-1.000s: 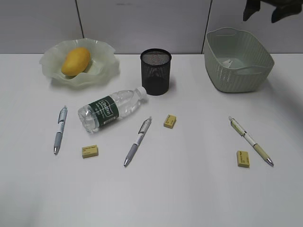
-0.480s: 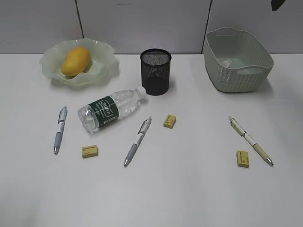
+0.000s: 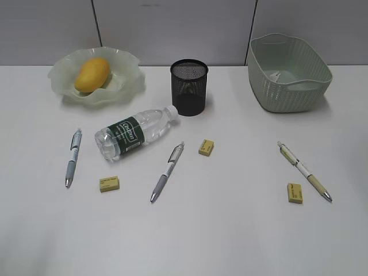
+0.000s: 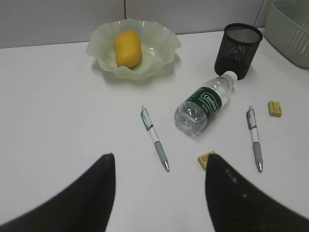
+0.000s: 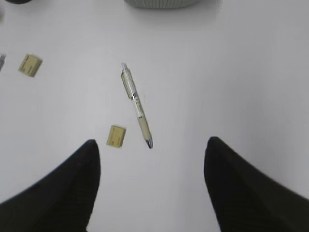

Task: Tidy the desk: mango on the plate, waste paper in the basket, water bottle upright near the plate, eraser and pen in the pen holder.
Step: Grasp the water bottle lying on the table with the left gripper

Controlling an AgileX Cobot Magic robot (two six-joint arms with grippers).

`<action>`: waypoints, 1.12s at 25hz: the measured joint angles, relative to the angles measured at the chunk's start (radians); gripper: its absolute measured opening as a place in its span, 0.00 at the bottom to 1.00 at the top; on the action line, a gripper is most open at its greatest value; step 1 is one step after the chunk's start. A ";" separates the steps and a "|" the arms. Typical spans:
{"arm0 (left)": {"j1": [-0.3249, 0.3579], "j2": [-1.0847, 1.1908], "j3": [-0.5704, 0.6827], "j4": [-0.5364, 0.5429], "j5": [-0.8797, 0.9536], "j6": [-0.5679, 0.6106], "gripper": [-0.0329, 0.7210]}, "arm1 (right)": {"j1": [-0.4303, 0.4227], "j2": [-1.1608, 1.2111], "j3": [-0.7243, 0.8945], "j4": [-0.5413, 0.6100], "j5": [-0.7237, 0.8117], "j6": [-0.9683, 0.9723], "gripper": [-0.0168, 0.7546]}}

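The mango (image 3: 92, 74) lies on the wavy plate (image 3: 129, 83) at the back left. The water bottle (image 3: 135, 132) lies on its side, cap toward the black pen holder (image 3: 189, 87). A white scrap that may be the waste paper (image 3: 278, 75) sits inside the basket (image 3: 290, 86). Three pens (image 3: 72, 157) (image 3: 168, 171) (image 3: 303, 170) and three yellow erasers (image 3: 108, 183) (image 3: 206, 147) (image 3: 295, 192) lie on the desk (image 3: 230, 230). My left gripper (image 4: 160, 157) hangs open above a pen (image 4: 155, 138). My right gripper (image 5: 152, 141) is open, high over a pen (image 5: 136, 105) and an eraser (image 5: 116, 137). The exterior view shows neither gripper.
A grey panelled wall (image 3: 172, 29) closes off the back of the desk. The basket stands at the back right, with the pen holder in the middle of the back row.
The right gripper, seen at the top right of the exterior view above the basket, has risen out of that view. Nothing on the desk has moved.
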 joint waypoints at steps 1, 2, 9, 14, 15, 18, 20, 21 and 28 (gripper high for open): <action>0.000 0.000 0.000 -0.002 0.000 0.000 0.64 | 0.000 -0.049 0.045 0.001 -0.020 -0.002 0.71; 0.000 0.000 0.000 -0.004 0.000 0.000 0.64 | 0.000 -0.091 0.101 0.002 -0.041 -0.007 0.71; 0.000 0.000 0.000 -0.025 0.009 0.000 0.64 | 0.000 -0.458 0.471 -0.003 -0.169 -0.029 0.70; 0.000 0.000 0.000 -0.033 0.019 0.000 0.63 | 0.000 -0.708 0.687 0.004 -0.229 -0.031 0.70; 0.000 0.000 0.000 -0.033 0.015 0.000 0.64 | 0.000 -0.749 0.716 0.006 -0.236 -0.031 0.70; -0.001 0.012 0.000 -0.032 -0.022 0.000 0.63 | 0.000 -0.870 0.791 0.014 -0.244 -0.031 0.70; -0.001 0.045 0.000 -0.025 -0.062 0.006 0.63 | 0.000 -0.939 0.827 0.014 -0.244 -0.031 0.70; -0.001 0.072 0.000 -0.018 -0.079 0.006 0.63 | 0.000 -0.971 0.841 0.015 -0.245 -0.031 0.70; -0.001 0.413 -0.107 -0.002 -0.180 0.015 0.63 | 0.000 -1.077 0.876 0.016 -0.262 -0.031 0.70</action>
